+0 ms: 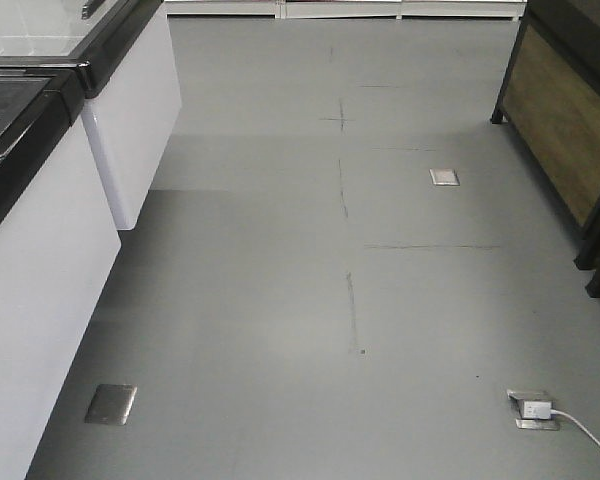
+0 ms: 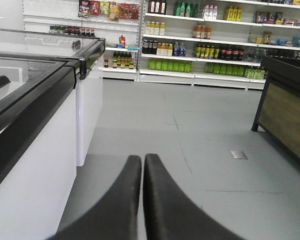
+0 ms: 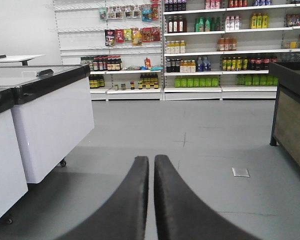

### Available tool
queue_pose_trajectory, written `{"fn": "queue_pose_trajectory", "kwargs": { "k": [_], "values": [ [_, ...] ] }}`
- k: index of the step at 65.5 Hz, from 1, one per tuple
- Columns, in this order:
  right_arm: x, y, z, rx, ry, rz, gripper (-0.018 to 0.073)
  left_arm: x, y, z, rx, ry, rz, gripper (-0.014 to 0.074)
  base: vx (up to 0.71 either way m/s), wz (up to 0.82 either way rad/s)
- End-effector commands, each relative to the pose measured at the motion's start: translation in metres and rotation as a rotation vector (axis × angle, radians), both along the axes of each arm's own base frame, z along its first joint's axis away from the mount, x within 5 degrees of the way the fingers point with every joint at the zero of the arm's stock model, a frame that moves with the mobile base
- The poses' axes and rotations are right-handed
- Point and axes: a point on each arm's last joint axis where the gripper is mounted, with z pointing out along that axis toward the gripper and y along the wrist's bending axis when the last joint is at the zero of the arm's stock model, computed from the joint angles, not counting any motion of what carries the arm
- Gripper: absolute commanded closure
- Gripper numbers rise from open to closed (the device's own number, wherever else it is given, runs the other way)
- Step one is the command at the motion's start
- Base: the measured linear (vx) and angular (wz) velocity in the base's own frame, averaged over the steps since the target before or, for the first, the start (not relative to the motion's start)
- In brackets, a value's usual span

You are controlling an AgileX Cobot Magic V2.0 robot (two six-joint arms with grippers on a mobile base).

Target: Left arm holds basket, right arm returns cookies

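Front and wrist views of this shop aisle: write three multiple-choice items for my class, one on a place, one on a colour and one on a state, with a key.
1. In the front view, where is the white plug?
A. In a floor socket at lower right.
B. On a freezer lid.
C. On the wooden counter.

2. What colour is the body of the chest freezer?
A. Blue.
B. White.
C. Red.

3. How does the left hand stand?
A. Wide open.
B. Shut on a box.
C. Shut, holding nothing.

Key:
1 A, the plug and its white cable sit at the floor socket.
2 B, white sides show under a black rim.
3 C, its fingers lie together with nothing between them.
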Motion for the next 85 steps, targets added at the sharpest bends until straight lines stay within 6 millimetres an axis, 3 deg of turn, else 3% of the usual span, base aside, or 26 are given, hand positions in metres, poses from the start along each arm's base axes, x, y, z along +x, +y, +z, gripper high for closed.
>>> {"fn": "queue_pose_trajectory", "kwargs": {
  "k": [1, 22, 38, 46, 63, 85],
  "values": [
    [-0.001, 0.001, 0.001, -0.003, -0.069, 0.007, 0.0562, -0.003, -0.001, 0.024, -0.011, -0.155, -0.011, 0.0602, 0.0, 0.0],
    [-0.001, 0.001, 0.001, -0.003, -0.069, 0.007, 0.0562, -0.009, 0.0, 0.076, -0.016, -0.179, -0.009, 0.0602, 0.0, 0.0],
    [-0.001, 0.001, 0.001, -0.003, -0.069, 0.007, 0.0562, 0.016, 0.0, 0.115, 0.071, 0.044, 0.001, 0.0602, 0.0, 0.0],
    [-0.001, 0.001, 0.001, -0.003, -0.069, 0.007, 0.0562, 0.038, 0.0, 0.129, 0.094, 0.141, -0.002, 0.0602, 0.0, 0.0],
    [-0.001, 0.001, 0.001, -0.003, -0.069, 0.007, 0.0562, 0.067, 0.0, 0.132, 0.096, 0.303, -0.004, 0.0602, 0.0, 0.0],
    [-0.001, 0.001, 0.001, -0.003, -0.069, 0.007, 0.0562, 0.071, 0.0, 0.13, 0.112, 0.323, -0.003, 0.06, 0.0, 0.0]
  ]
}}
